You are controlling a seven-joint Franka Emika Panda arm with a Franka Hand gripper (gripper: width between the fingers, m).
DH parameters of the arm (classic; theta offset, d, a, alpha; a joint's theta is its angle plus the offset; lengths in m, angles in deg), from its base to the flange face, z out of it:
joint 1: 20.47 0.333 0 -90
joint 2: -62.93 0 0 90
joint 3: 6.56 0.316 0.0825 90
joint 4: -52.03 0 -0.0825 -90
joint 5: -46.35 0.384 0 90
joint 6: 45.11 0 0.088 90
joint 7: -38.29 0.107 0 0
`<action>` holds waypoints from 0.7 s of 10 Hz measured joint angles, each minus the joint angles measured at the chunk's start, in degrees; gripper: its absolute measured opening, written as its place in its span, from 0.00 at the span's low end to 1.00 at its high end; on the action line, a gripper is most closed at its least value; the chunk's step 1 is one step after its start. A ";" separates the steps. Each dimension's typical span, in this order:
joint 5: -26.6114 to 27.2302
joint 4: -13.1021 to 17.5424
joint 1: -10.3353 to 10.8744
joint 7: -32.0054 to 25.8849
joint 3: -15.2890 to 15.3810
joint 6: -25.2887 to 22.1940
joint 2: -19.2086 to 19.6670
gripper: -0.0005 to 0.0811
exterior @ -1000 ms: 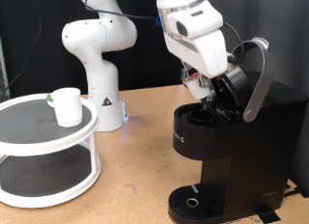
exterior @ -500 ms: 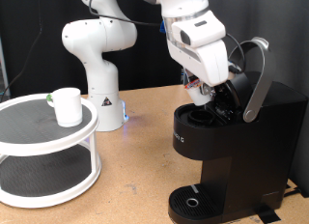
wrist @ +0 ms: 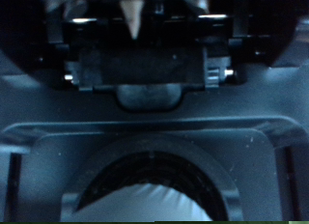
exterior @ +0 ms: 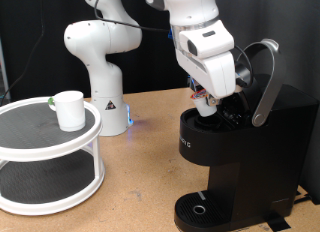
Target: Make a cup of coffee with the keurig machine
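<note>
Keurig machine (exterior: 240, 152) stands on the wooden surface (exterior: 140, 182) at the exterior view's right, black and boxy, with its lid swung up and the silver-grey handle (exterior: 268, 82) arching over the open brew chamber. Its round drip tray (exterior: 203, 210) sits bare at the base, near the exterior view's bottom edge. The white arm reaches down from the exterior view's top, and the pincer (exterior: 208, 102) hangs right at the mouth of the open chamber, just under the raised lid. Something small and white shows at its tip, above the chamber opening: a coffee pod, gripped between the fingers.

The wrist view looks straight into the machine (wrist: 154, 108): a dark hinged housing above, a rounded chamber rim (wrist: 154, 171) below, and a pale ribbed shape (wrist: 145, 203) inside that rim. The picture is dim and the fingertips are not clear in it.

The cup (exterior: 70, 110), a plain white mug, stands upright on the top shelf of a round white two-tier stand (exterior: 50, 152) at the exterior view's left, well apart from the machine. The arm's white base (exterior: 100, 67) rises behind the stand, between it and the machine.
</note>
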 joint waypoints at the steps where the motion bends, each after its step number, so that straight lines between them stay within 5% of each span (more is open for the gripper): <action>1: 0.00 0.15 -0.01 0.00 -0.04 0.00 0.17 0.53; 7: 0.32 0.27 -0.41 -0.50 -0.25 -0.90 1.28 0.53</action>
